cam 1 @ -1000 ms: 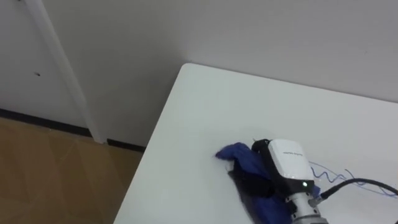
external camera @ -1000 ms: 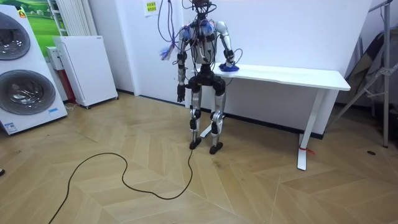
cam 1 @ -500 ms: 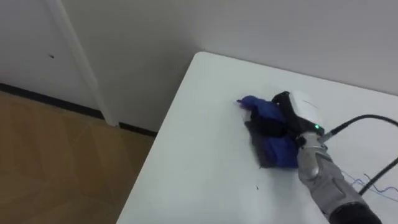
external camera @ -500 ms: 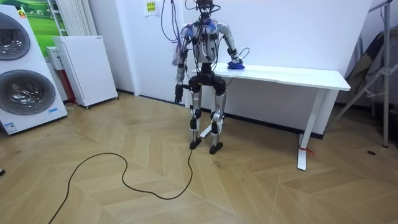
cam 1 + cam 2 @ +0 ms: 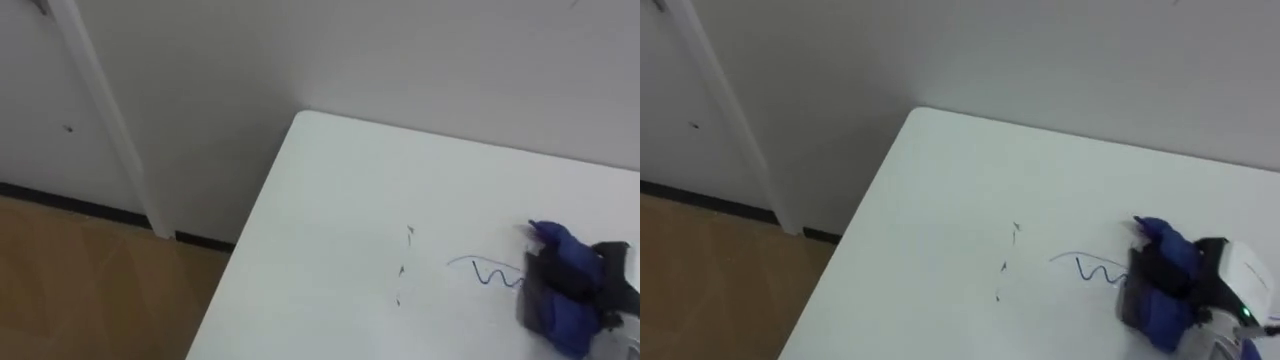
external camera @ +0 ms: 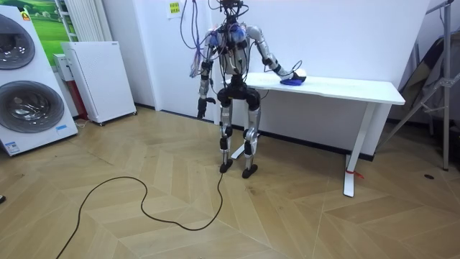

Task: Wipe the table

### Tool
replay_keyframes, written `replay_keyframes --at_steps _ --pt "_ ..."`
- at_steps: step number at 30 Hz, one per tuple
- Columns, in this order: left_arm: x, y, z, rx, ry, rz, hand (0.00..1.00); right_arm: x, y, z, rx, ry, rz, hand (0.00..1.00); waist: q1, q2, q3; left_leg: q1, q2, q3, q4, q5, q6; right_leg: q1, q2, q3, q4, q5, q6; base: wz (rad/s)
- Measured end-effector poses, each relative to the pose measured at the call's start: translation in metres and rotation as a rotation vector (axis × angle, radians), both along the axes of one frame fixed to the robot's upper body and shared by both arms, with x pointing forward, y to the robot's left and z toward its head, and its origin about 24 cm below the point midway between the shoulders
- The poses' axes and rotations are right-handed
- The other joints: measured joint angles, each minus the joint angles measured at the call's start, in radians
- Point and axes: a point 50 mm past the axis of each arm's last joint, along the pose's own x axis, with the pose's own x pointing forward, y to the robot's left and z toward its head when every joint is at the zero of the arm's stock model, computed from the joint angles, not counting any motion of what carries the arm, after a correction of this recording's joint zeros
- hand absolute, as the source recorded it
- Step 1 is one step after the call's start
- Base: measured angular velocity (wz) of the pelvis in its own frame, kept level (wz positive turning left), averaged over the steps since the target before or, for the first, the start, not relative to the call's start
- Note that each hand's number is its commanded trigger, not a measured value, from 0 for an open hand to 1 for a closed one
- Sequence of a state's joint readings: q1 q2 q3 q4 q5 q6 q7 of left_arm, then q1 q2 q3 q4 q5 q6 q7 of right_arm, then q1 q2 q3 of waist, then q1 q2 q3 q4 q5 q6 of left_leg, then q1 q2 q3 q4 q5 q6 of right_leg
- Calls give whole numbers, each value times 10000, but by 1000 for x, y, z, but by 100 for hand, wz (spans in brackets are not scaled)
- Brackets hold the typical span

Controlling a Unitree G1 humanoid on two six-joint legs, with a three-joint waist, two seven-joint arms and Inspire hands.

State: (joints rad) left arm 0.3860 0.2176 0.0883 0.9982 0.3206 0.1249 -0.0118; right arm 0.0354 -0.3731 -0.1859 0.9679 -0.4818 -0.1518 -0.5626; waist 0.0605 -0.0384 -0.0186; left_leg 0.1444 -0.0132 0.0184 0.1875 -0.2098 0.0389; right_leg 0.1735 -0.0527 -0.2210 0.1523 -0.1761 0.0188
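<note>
Robot at work on a white table (image 5: 340,200): its right hand (image 5: 1238,272), a glossy white shell with dark fingers, is curled into a bunched blue cloth (image 5: 1162,300) and presses it onto the smooth, matte tabletop. The cloth is soft and crumpled, lying just right of a thin blue wavy pen line (image 5: 487,272). A few small dark marks (image 5: 400,288) dot the surface further left, towards the table's rounded corner. The frame edge cuts off the hand in the eye views, and the cloth's folds hide part of its fingers.

The room view takes in the whole robot standing at the table's end on a herringbone wood floor (image 6: 144,230), right arm stretched out over the top. Its left hand (image 6: 202,108) hangs at its side, too small to read the fingers. A white cabinet (image 6: 100,79) stands against the wall at the room view's left.
</note>
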Motion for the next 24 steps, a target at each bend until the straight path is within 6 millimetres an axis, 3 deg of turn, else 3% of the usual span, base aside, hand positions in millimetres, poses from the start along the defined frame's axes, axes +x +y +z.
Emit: replay_keyframes --at_steps 2,7,11,13,15,16,18,20,24 --pt "1 1 0 66 -61 61 0 -14 -4 -2 -224 145 -301 100 -62 2 -12 187 0 25 -8 -24 9 176 -1 16 -11 3 6 -4" --pt "9 -3 -1 36 -346 -38 0 -16 -1 -1 -499 183 -152 100 -37 55 -38 249 5 52 -37 -46 4 210 27 94 -4 4 6 -3" --pt "9 -6 -2 68 -371 23 0 -3 8 4 -1128 198 476 100 121 158 -6 384 27 263 -168 -66 -30 180 119 332 13 41 -38 -22" --pt "11 -11 -4 -66 -347 -132 0 7 19 6 -1280 168 770 100 228 228 11 412 159 368 -212 -97 -78 89 168 361 57 68 -70 -37" --pt "12 -16 -6 -210 -287 -265 0 23 34 11 -1517 134 1665 100 426 326 82 387 164 369 -243 -109 -99 -58 245 471 187 97 -122 -44" --pt "16 -19 -7 -285 -288 -321 0 34 49 15 -1738 65 2602 100 587 415 162 377 170 360 -243 -123 -124 -140 286 461 185 135 -178 -37" --pt "21 -23 -8 -401 -297 -630 0 50 78 20 -2033 -63 4290 100 765 434 216 240 196 280 -234 -126 -137 -288 329 439 190 158 -214 -19" --pt "26 -28 -10 -575 -272 -1047 0 75 125 26 -1944 -337 6235 100 1002 479 283 169 227 237 -277 -87 -196 -378 378 448 171 157 -253 3" --pt "28 -35 -12 -835 -147 -1504 0 98 167 33 -1684 -420 8066 100 1248 520 308 78 161 -67 -266 -82 -201 -367 317 157 138 55 -251 26"
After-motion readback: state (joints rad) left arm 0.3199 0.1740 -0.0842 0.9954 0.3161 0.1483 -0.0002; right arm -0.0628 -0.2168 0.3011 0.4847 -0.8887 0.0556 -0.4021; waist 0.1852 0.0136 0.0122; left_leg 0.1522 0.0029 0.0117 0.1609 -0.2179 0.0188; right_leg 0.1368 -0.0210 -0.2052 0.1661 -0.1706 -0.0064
